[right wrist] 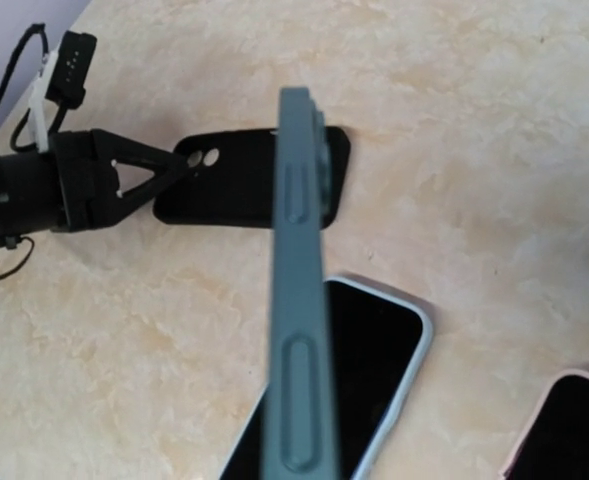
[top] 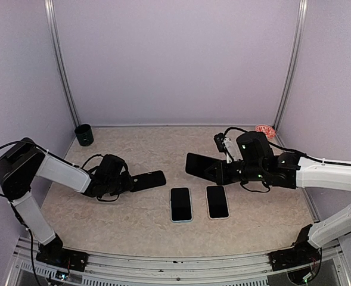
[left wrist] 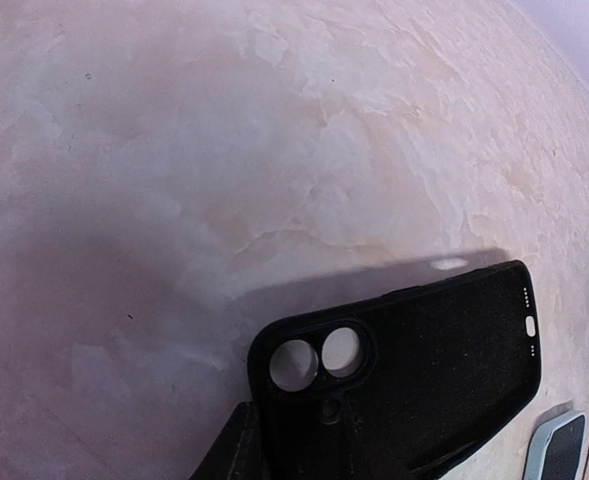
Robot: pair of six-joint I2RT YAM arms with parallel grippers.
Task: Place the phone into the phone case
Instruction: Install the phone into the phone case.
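The right claw [top: 221,171] is pinching a dark slate-blue phone [right wrist: 299,280], holding it above the beige marbled table [top: 133,226]. The left claw [top: 126,182] is closing on the camera end of a black soft phone case [left wrist: 424,370], beside 2 flat-lying phones [top: 181,204].

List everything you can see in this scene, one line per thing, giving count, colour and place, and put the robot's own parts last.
phone case: one, black, left of centre on the table, left gripper closing on one end
held phone: one, dark grey-green, raised right of centre
blue-edged phone: one, black screen, flat near the table's middle front
pale-edged phone: one, black screen, flat just right of the blue-edged one
cup: one, black, far left corner
small round object: one, red, far right corner, too small to identify
table: one, beige marbled
left gripper: one, black, closing on the phone case
right gripper: one, black, closed on the held phone
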